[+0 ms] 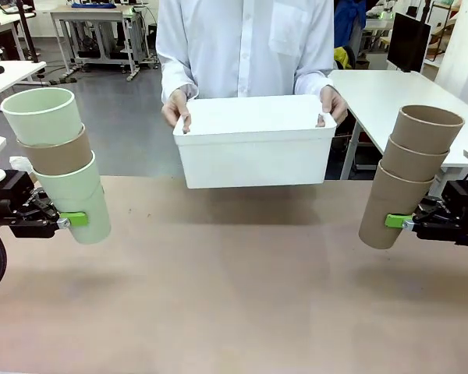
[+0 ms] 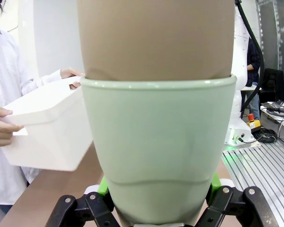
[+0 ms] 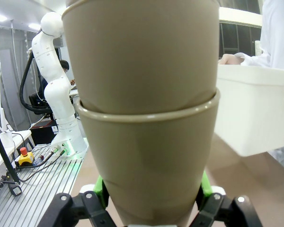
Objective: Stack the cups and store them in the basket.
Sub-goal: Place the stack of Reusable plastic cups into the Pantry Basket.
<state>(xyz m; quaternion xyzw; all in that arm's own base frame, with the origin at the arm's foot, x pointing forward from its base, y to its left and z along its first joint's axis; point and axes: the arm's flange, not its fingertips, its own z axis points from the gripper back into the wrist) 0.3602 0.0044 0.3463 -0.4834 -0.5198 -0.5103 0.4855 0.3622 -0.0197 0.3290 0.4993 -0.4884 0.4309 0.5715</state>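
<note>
At the left, my left gripper (image 1: 76, 220) is shut on a stack of three cups (image 1: 58, 160): mint at the bottom, tan in the middle, mint on top. It leans slightly left above the table. In the left wrist view the mint cup (image 2: 158, 151) sits between the green pads with the tan cup (image 2: 156, 38) nested in it. At the right, my right gripper (image 1: 398, 221) is shut on a stack of three tan cups (image 1: 409, 171) that leans right; in the right wrist view these tan cups (image 3: 144, 156) stand between the pads. A person holds the white basket (image 1: 253, 144) in both hands above the table's far edge.
The brown tabletop (image 1: 234, 296) lies bare between the two stacks. The person's hands (image 1: 176, 109) grip the basket's short ends. White tables and lab gear stand behind the person.
</note>
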